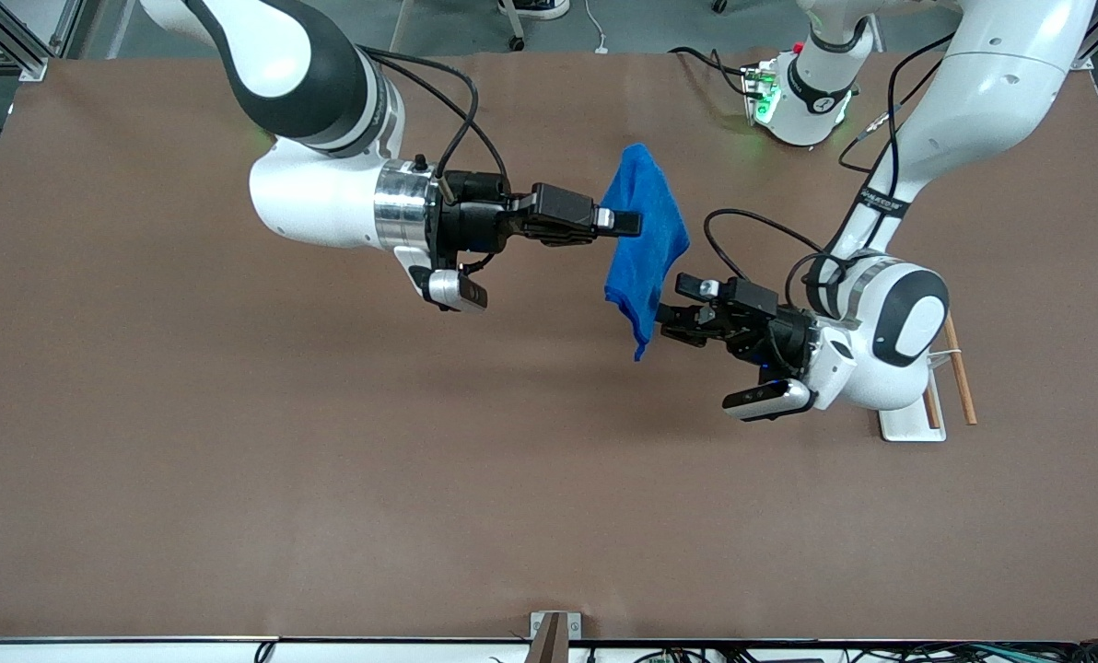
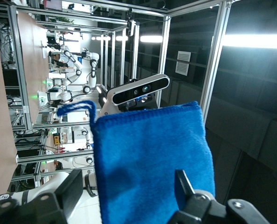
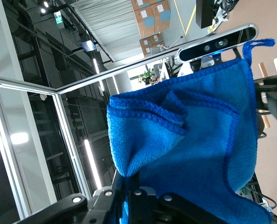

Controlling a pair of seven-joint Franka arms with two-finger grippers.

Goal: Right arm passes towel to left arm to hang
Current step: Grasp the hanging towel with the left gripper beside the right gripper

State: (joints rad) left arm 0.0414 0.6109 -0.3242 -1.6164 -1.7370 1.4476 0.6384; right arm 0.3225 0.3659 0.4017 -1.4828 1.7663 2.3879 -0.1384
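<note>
The blue towel hangs in the air over the middle of the table. My right gripper is shut on its upper part; in the right wrist view the cloth bunches out of the closed right gripper. My left gripper is open at the towel's lower part. In the left wrist view the towel fills the space by the left gripper, whose fingers stand wide apart and do not press the cloth. The corner loop sticks out.
A wooden rack on a white base stands on the table under the left arm's wrist. The left arm's base is at the table's back edge. A small bracket sits at the table's front edge.
</note>
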